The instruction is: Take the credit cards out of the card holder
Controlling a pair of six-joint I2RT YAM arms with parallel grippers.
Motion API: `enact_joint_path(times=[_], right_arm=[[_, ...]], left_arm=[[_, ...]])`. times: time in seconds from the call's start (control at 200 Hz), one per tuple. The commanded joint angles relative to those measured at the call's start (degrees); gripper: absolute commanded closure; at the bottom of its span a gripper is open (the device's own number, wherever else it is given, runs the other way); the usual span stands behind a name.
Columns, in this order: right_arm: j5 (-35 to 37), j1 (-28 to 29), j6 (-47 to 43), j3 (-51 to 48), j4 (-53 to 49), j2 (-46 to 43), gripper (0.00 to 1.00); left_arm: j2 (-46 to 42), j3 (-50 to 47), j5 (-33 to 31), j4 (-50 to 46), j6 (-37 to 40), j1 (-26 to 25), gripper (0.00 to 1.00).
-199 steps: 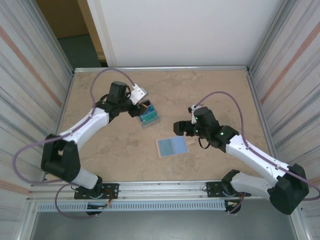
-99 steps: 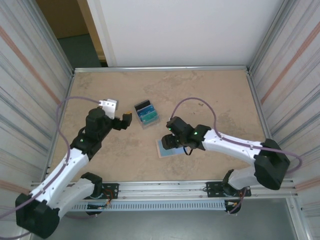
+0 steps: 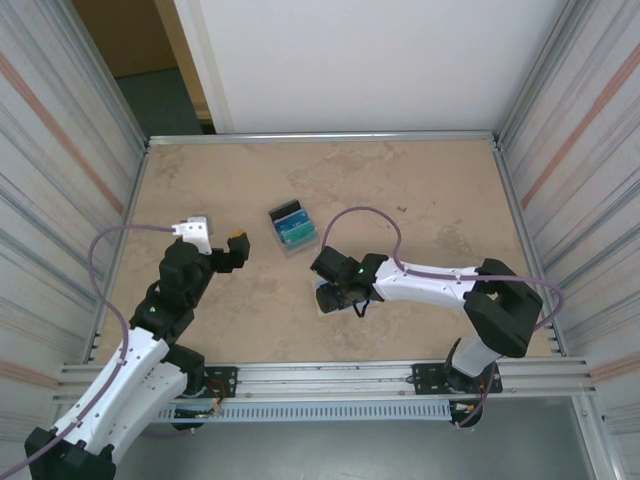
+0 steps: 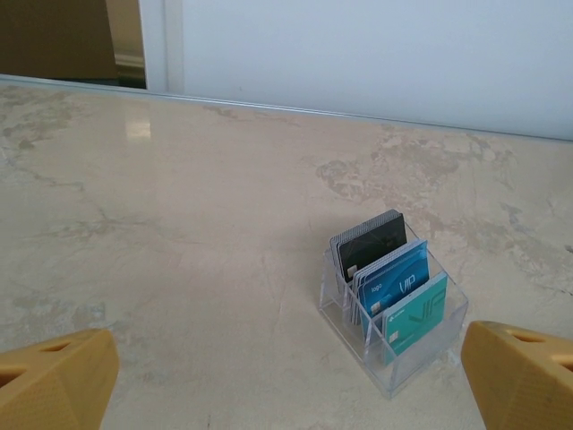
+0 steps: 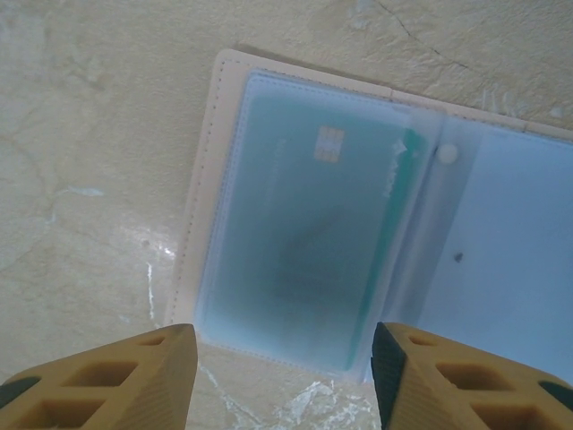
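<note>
Went for the card left in the card holder (image 5: 510, 251) (extraction step, nothing gripped yet).
Found right gripper (image 5: 282, 376) low over the holder's near edge, jaws parted and empty. Spotted teal card (image 5: 304, 260) under the clear sleeve of one pocket, inside the holder laid open and flat on table (image 3: 420, 190). Noted left gripper (image 4: 288, 376) spread wide, holding nothing, facing clear rack (image 4: 333, 305) with racked cards (image 4: 394, 278) (black, blue, teal) upright, well apart from the holder. Judged next move: needed a fingertip on the card's edge by the centre fold, then a slide out; probably needed the holder pinned, else risked dragging it along.
</note>
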Motion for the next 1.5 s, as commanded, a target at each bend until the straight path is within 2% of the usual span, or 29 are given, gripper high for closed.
enact_joint_path(times=[0.0, 0.581, 1.012, 1.498], right_arm=[[2.00, 0.05, 0.11, 2.75, -0.89, 2.32, 0.46], [1.89, 0.08, -0.90, 5.40, -0.58, 9.12, 0.46], [0.05, -0.65, -0.23, 3.76, -0.17, 9.86, 0.46], [-2.57, -4.13, -1.62, 0.87, 1.55, 8.15, 0.60]], left_arm=[[0.35, -0.98, -1.42, -0.45, -1.87, 0.50, 0.01], [2.53, -0.92, -2.09, -0.58, -2.22, 0.63, 0.01], [3.63, -0.03, -1.35, -0.41, -1.70, 0.59, 0.01], [3.91, 0.92, 1.62, 0.23, -0.75, 0.51, 0.01]])
